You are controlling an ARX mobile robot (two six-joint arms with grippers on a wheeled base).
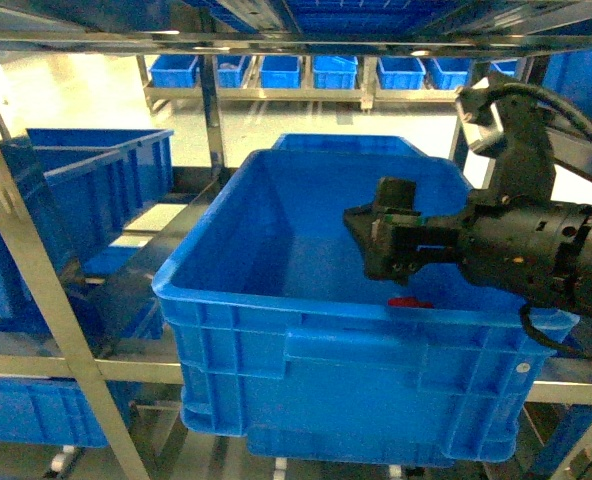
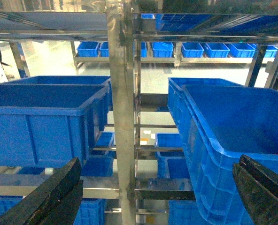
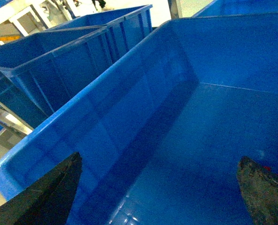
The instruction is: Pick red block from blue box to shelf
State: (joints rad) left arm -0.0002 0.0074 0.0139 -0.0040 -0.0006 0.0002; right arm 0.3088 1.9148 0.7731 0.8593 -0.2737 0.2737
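A: Start at the right gripper (image 1: pixel 361 232), the black two-finger one. Its fingers are spread wide and hold nothing; in its own wrist view both tips sit at the lower corners with bare blue floor between them.

B: And the small red plastic brick (image 1: pixel 410 302)?

A: On the floor of the large blue ribbed plastic crate (image 1: pixel 306 345), close behind the near wall, below and a little right of the gripper. From the head view only a sliver shows over the rim; the wrist view catches a trace of red (image 3: pixel 270 169) beside the right fingertip.

B: So how should it go in?

A: I'd bring the wrist down and back toward the near wall, centre the brick between the fingers, then close. That wall looks tight for clearance.

B: The left gripper (image 2: pixel 153 194)?

A: Parted, empty, outside the crate, facing the stainless-steel rack upright (image 2: pixel 121 117).
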